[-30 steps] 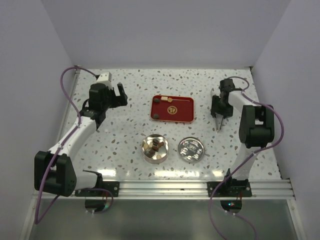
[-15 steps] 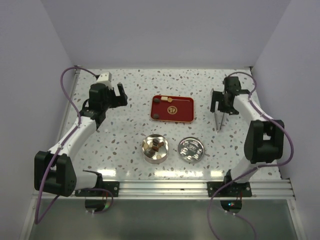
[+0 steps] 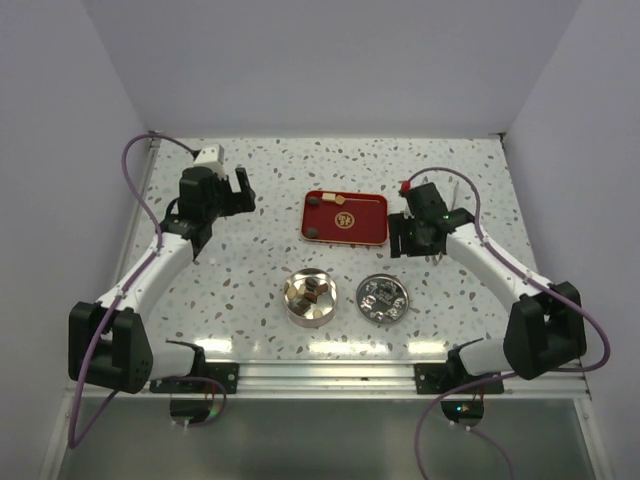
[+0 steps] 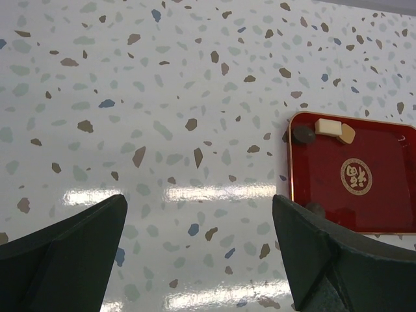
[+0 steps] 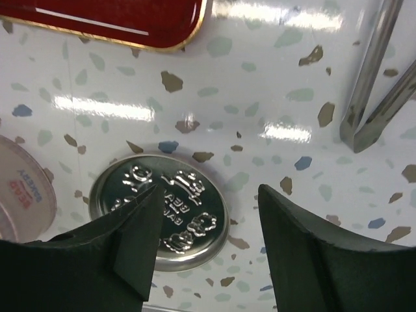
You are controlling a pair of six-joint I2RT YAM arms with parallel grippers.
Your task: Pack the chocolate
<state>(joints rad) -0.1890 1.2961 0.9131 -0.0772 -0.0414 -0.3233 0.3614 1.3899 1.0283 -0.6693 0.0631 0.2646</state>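
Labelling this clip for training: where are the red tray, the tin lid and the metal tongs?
red tray [image 4: 383,201]: left wrist view, bare floor.
tin lid [image 5: 188,208]: right wrist view, embossed top.
metal tongs [image 5: 372,65]: right wrist view, one arm's shaft.

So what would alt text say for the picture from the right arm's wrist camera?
The right claw, open and empty, hangs over a round embossed silver metal lid lying on the speckled white table. The corner of a red gold-edged tray shows top left, and shiny metal tongs lie at upper right.
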